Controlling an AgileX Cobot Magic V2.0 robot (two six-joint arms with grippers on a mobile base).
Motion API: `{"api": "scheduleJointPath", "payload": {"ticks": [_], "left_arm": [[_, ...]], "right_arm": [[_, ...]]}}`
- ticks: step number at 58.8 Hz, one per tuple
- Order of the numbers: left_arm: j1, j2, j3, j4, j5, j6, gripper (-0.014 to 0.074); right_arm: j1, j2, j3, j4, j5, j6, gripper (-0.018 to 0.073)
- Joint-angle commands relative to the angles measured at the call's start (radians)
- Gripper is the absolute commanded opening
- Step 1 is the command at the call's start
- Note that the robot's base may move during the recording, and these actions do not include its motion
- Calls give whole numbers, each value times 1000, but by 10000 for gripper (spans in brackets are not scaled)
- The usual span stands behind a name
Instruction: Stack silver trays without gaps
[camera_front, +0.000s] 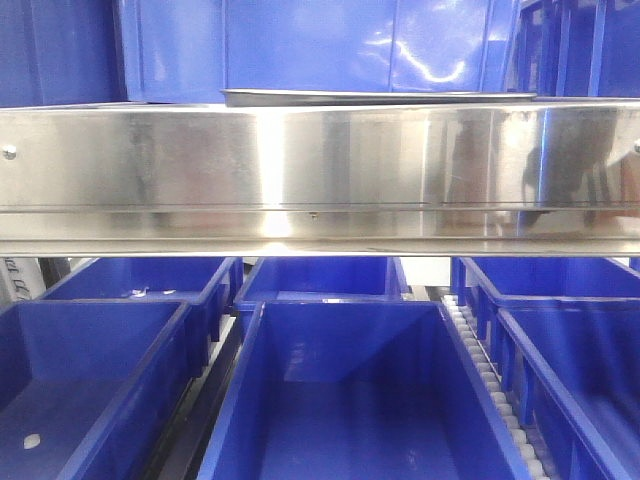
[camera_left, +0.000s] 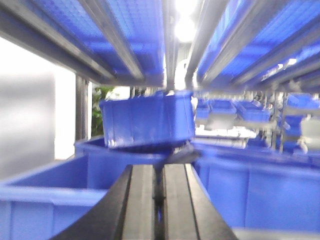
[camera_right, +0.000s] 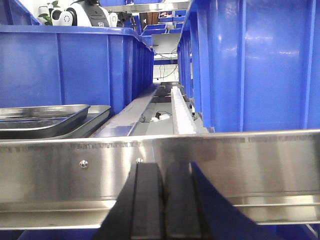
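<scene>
The silver trays (camera_right: 45, 120) lie nested flat on the shelf behind the steel rail (camera_front: 320, 175), long axis apparently running left-right. Left gripper (camera_left: 159, 192) and right gripper (camera_right: 163, 200) both sit pressed closed, holding nothing.

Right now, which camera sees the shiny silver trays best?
The right wrist view: the silver trays sit nested at its left, rims and walls plain. The front view shows only a thin rim edge above the steel rail. The left wrist view shows none.

Warehouse: racks of blue bins (camera_front: 340, 400) behind a steel rail (camera_front: 320, 180).
</scene>
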Motion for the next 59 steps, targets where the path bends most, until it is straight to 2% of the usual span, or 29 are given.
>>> {"api": "scheduleJointPath", "payload": {"ticks": [1, 4, 9, 22, 28, 34, 39, 50, 53, 59], "left_arm": [[83, -4, 52, -244, -103, 218, -7], [117, -4, 95, -377, -142, 310, -7], [158, -6, 154, -436, -157, 338, -6], [173, -24, 353, -413, -200, 340, -6], [173, -56, 471, -391, -317, 340, -6], [173, -95, 607, -359, -481, 340, -6], [173, -113, 692, -323, -556, 340, -6], [173, -131, 792, -345, -559, 340, -6], [173, -131, 792, -383, -502, 340, -6], [173, -131, 792, -386, -455, 340, -6]], "right_arm": [[-4, -4, 0, -4, -15, 2, -60], [-4, -4, 0, -4, -15, 2, -60], [-4, -4, 0, -4, -15, 2, -60], [-4, -4, 0, -4, -15, 2, -60], [-4, -4, 0, -4, -15, 2, -60], [-4, -4, 0, -4, -15, 2, -60], [-4, -4, 0, -4, -15, 2, -60], [-4, -4, 0, -4, -15, 2, -60], [-4, -4, 0, -4, -15, 2, -60], [-4, -4, 0, -4, -15, 2, -60]]}}
